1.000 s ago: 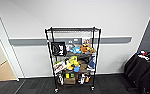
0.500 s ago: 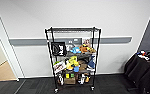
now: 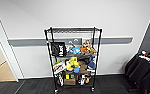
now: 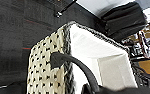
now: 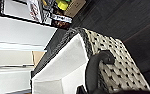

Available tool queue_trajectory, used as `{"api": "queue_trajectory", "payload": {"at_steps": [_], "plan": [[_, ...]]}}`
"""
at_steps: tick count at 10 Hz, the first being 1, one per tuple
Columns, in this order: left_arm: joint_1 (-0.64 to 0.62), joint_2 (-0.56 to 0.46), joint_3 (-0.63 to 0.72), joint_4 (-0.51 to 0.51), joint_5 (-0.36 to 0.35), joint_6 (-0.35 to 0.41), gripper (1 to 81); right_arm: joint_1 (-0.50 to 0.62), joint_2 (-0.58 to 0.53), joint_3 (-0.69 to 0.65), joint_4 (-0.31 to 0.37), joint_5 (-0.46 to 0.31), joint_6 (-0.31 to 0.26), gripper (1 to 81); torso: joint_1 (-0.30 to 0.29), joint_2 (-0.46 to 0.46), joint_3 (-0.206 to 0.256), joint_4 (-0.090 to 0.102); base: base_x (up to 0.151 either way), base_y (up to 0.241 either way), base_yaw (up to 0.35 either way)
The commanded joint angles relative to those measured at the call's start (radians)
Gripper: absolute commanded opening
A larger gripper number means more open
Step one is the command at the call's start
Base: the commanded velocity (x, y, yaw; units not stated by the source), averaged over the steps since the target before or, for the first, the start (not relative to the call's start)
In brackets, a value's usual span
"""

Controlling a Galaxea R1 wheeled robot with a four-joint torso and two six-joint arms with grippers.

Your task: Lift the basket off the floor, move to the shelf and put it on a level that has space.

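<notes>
From the head camera I see the black wire rack (image 3: pixel 73 58) standing against the white wall on the dark carpet floor (image 3: pixel 31 87). Its top tier (image 3: pixel 73 30) is bare wire grid, while the lower tiers carry a black bag (image 3: pixel 58 48), bright toys (image 3: pixel 73 64) and a cardboard box (image 3: pixel 70 81). To the right sits a dark draped tabletop (image 3: pixel 143 70) with clutter on it.

In my left wrist camera the checkered woven basket (image 4: pixel 44 72) hangs above the carpet, white lining (image 4: pixel 96 52) facing up, and its dark loop handle (image 4: pixel 73 66) arches toward the camera. My right wrist camera shows the basket's other end (image 5: pixel 111 60) with its own loop handle (image 5: pixel 93 70). I cannot tell whether either claw is open or clamped.
</notes>
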Motion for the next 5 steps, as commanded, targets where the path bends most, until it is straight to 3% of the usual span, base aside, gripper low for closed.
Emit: {"api": "queue_trajectory", "payload": {"at_steps": [1,5], "plan": [[-0.097,-0.035,0.045,0.019,0.022,0.014,1.0,0.096,-0.034,0.046,-0.023,-0.031,0.005,1.0,0.0,0.0,0.0,0.0,0.08,0.0,0.0],[-0.097,-0.035,0.048,0.019,0.022,0.014,1.0,0.081,-0.036,0.046,-0.031,-0.029,0.003,1.0,0.0,0.0,0.0,0.0,0.093,0.0,0.0]]}}
